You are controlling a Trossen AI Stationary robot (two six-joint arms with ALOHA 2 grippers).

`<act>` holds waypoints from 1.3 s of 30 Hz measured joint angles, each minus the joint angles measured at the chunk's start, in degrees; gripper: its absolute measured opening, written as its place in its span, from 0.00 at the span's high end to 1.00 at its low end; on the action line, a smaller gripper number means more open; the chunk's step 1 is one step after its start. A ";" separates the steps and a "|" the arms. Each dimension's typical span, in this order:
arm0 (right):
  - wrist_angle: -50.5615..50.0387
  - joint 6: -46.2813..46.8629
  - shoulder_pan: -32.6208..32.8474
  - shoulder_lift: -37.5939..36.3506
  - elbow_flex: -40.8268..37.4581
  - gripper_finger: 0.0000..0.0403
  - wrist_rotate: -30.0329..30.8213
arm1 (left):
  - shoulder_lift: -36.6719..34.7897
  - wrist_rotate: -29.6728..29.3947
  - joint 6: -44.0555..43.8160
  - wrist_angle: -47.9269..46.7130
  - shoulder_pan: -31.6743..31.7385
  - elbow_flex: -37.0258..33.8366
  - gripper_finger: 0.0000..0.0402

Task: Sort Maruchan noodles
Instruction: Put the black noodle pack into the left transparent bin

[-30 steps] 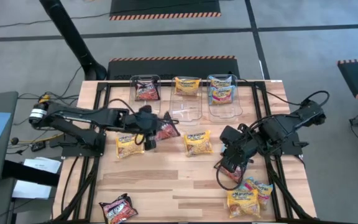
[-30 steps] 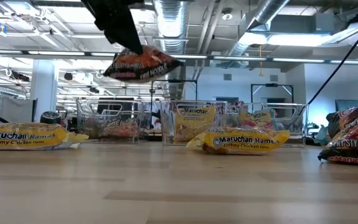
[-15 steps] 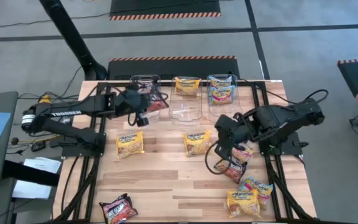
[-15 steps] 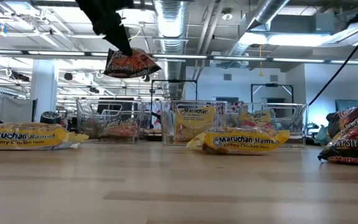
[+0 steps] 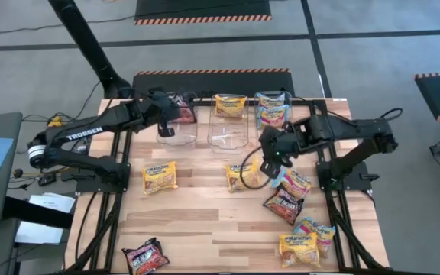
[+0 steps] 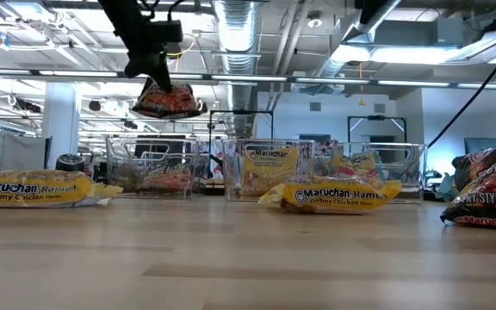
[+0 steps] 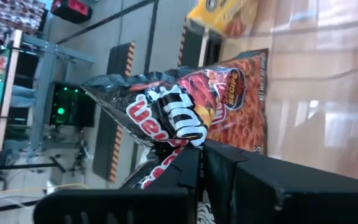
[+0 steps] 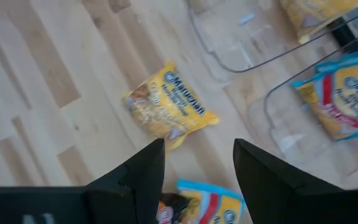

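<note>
Maroon packet (image 7: 185,118) half behind left claw (image 7: 199,163)

Your high view looks straight down on the whole bench (image 5: 197,221) and both arms. Your low view sits at bench-top level, facing across to the tubs (image 6: 265,168) and the room behind. The left wrist camera looks close past its claw (image 7: 194,165) into the tubs; the right wrist camera looks down on bench and tubs (image 8: 253,37). All four share the tubs.
</note>
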 joint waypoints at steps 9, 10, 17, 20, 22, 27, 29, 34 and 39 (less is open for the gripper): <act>-0.04 -8.94 -7.33 0.00 -0.01 0.47 -0.56 | 6.10 0.10 4.96 3.39 4.30 0.02 1.00; -0.05 -9.77 -8.01 0.00 0.00 0.47 -0.56 | 6.91 0.04 5.17 3.27 4.60 0.02 1.00; -0.06 -13.63 -11.96 0.00 -0.01 0.47 -0.56 | 12.62 0.11 6.39 3.18 5.72 0.02 1.00; -0.08 -14.97 -13.19 0.00 -0.01 0.47 -0.58 | 15.35 0.08 6.34 3.20 5.93 0.02 1.00; -0.08 -15.91 -13.83 0.00 0.02 0.47 -0.58 | 17.01 0.02 5.65 3.21 5.97 0.02 1.00; -0.09 -16.60 -14.78 0.00 0.00 0.47 -0.64 | 21.04 0.04 4.45 5.29 5.93 0.02 1.00; -0.10 -17.18 -15.00 0.00 0.00 0.47 -0.62 | 22.80 0.00 4.93 5.98 5.93 0.02 1.00; -0.10 -17.89 -14.98 0.00 0.00 0.47 -0.64 | 26.21 -1.16 3.45 6.66 5.92 0.02 1.00; -0.19 -18.07 -14.85 0.00 0.00 0.47 -0.64 | 26.60 -1.41 2.37 9.57 5.93 0.02 1.00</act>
